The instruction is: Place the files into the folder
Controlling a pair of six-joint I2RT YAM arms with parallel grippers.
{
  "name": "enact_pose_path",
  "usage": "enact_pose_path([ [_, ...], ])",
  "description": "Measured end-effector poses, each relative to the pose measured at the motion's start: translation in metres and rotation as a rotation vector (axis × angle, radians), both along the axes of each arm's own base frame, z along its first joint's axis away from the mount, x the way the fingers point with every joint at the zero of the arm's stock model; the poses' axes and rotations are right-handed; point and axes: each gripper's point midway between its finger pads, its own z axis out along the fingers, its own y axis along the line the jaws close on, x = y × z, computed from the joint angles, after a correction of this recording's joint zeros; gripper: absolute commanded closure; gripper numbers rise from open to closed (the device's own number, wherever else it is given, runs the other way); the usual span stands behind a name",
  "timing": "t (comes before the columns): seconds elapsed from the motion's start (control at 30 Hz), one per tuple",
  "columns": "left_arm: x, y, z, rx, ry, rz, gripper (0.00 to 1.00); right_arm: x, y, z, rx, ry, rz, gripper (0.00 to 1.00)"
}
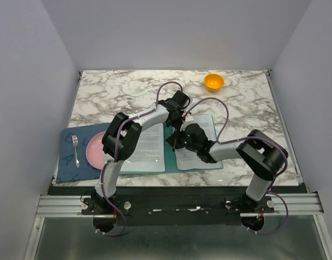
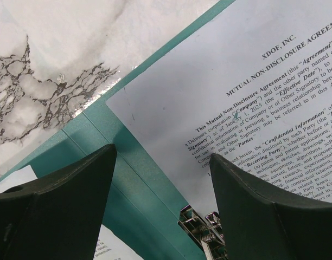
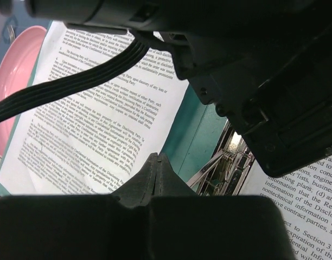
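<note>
The teal folder lies open on the marble table. One printed file lies on its left half and another on its right half. My left gripper is open and empty just above the spine; in the left wrist view the metal clip sits between its fingers, beside the right sheet. My right gripper is shut on nothing, its tip pointing at the teal spine next to the clip and the left sheet.
A dark blue placemat at the left holds a pink plate and a fork; the plate touches the folder's left edge. An orange bowl stands at the back. The left arm's wrist hangs just behind my right gripper.
</note>
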Motion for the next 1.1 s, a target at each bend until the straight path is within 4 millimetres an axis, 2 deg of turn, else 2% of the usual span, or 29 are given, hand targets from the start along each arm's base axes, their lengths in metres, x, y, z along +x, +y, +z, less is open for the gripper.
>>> enact_pose_path([
  [0.7,0.000,0.001,0.000,0.005,-0.004,-0.013,0.18,-0.020,-0.006,-0.020,0.028,0.061,0.036,1.00],
  [1.1,-0.001,0.000,0.000,0.014,-0.021,-0.047,0.22,-0.020,-0.014,-0.033,0.046,0.134,0.012,0.99],
])
